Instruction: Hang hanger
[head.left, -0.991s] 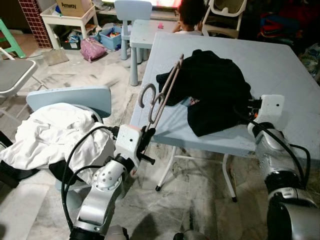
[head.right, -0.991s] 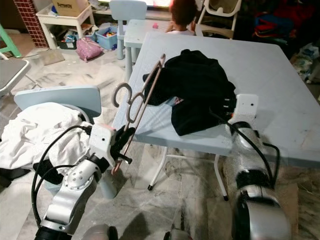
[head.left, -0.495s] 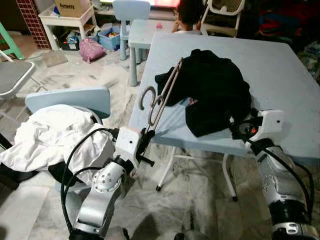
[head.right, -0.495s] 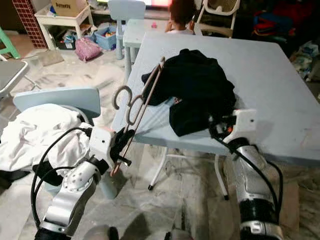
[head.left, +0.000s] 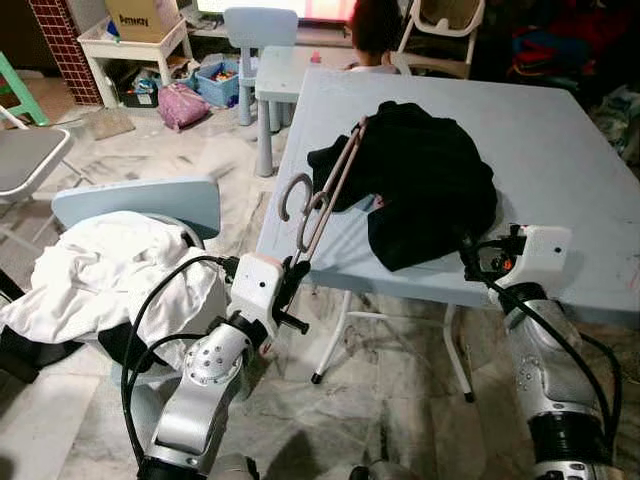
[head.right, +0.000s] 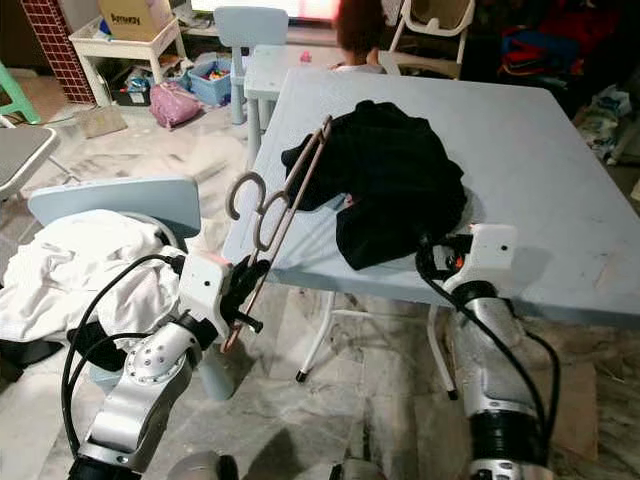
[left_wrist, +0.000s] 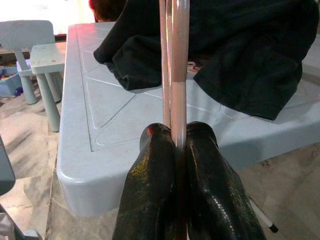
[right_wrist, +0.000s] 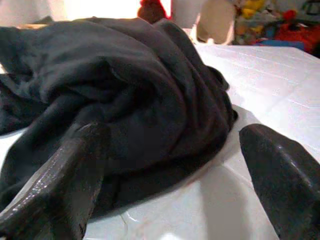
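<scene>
Pale blue plastic, the square worktop (head.left: 560, 140) is the landmark for everything else. Heaped on its near half lies a crumpled black cloth garment (head.left: 425, 180), apparently laid there so that both arms can reach it from the near edge. Off the worktop's near left corner, the left arm rises from below with its elbow bent and its forearm angled up toward that corner. At the near edge, just right of the garment, the right arm stands almost upright with its wrist tipped forward onto the worktop. The thin pinkish metal hanger (head.left: 325, 190) slants up over the near left corner, its hook on the outer side and its upper end in the air above the garment's left fold, probably held ready to be fed into the cloth. The left tool (left_wrist: 172, 150) is clenched on the hanger's lower bar. The right tool (right_wrist: 175, 170) is spread wide, its fingers just short of the garment's near hem, likely preparing to pinch the fabric.
</scene>
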